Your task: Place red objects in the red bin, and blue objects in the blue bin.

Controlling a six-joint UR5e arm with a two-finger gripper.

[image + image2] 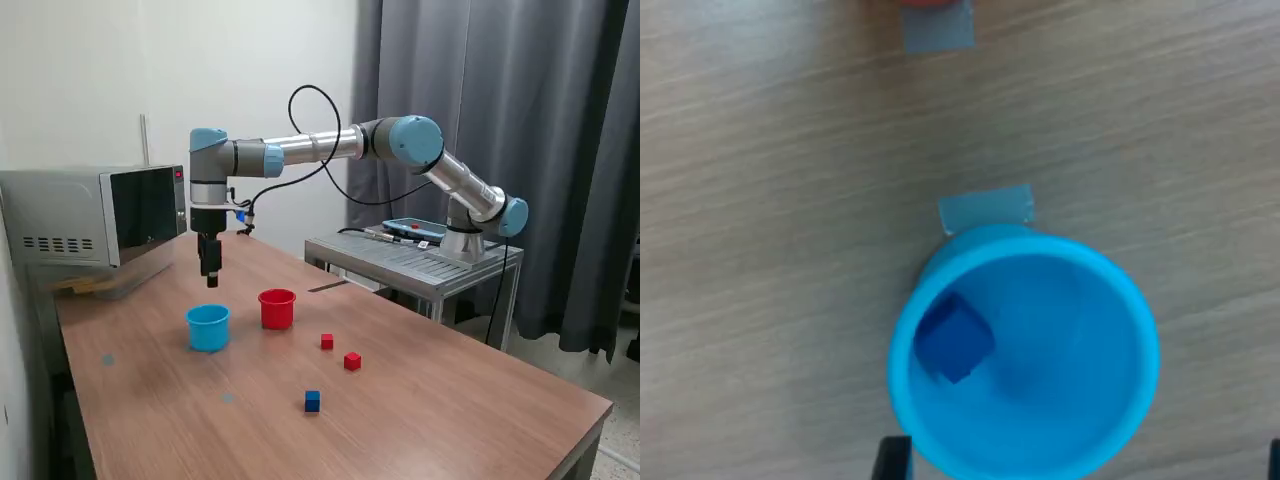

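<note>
My gripper (212, 281) hangs above the blue bin (208, 328) — open — with one blue cube (954, 337) already inside, while two red cubes (327, 342) (352, 361) and another blue cube (313, 401) wait on the table (450, 400) near the red bin (277, 308).

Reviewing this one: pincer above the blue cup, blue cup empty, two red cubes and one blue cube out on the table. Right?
Not quite: the blue cup is not empty. The wrist view shows a dark blue cube lying inside it. The rest stands: the pincer hangs above that cup, with two red cubes and one blue cube on the table.
</note>
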